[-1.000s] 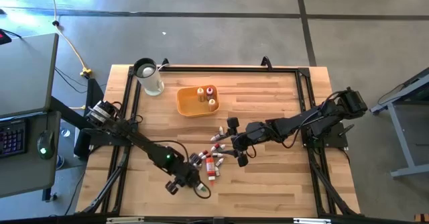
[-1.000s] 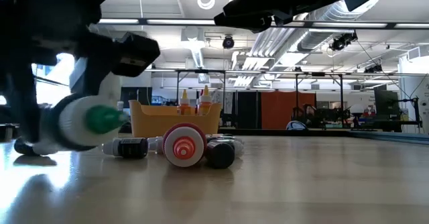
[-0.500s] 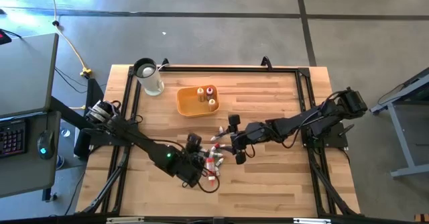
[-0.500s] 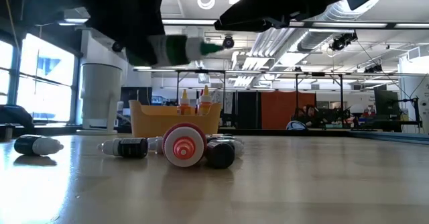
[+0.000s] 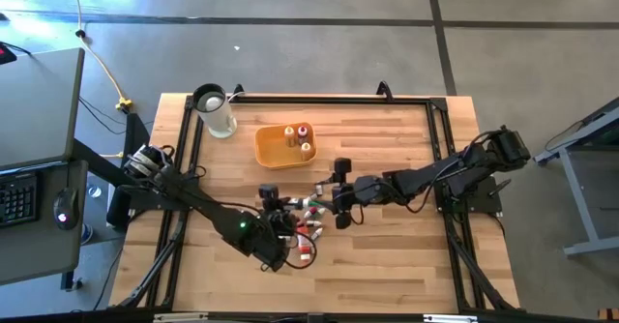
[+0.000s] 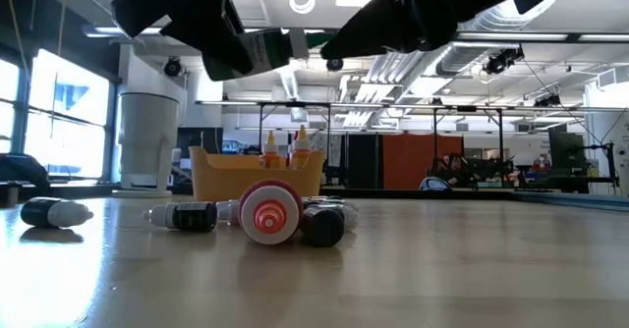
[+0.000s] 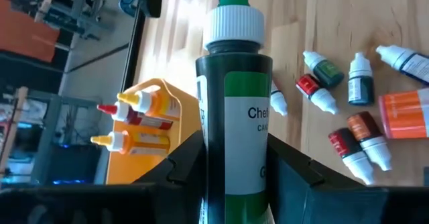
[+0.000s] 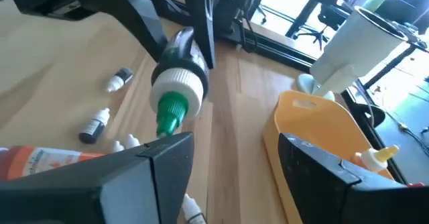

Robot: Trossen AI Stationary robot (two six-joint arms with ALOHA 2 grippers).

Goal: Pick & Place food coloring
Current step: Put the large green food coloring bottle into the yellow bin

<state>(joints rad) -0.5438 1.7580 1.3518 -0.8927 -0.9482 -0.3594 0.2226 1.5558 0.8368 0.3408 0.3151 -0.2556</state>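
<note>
My left gripper (image 5: 278, 210) hangs above the table's middle, shut on a dark green food coloring bottle (image 7: 234, 103) with a white cap and green nozzle (image 6: 313, 41). Several more food coloring bottles (image 5: 305, 228) lie on their sides on the wood below and beside it. The yellow-orange tray (image 5: 272, 154) stands farther back with three bottles (image 5: 298, 137) upright in it. My right gripper (image 5: 338, 192) hovers open just to the right, facing the green bottle (image 8: 177, 90), with nothing between its fingers. My left gripper pinches the green bottle's body (image 7: 231, 160), below the label's middle, between its two fingers (image 7: 181, 167). The bottle lies along the fingers, its capped end sticking out past their tips. It is lifted clear of the table, nearly level, with the nozzle toward my right gripper.
A white jug (image 5: 215, 110) stands at the far left corner. A black frame (image 5: 309, 99) runs along the table's far edge and sides. A large red-capped bottle (image 6: 269, 213) lies among the loose ones. Bare wood stretches along the near edge and to the right.
My left gripper has risen from the table with the green bottle and gone toward the far edge, rolling at the wrist. The bottle, low beside the table a second ago, now hangs high and nearly level. My right gripper has turned a little in place.
</note>
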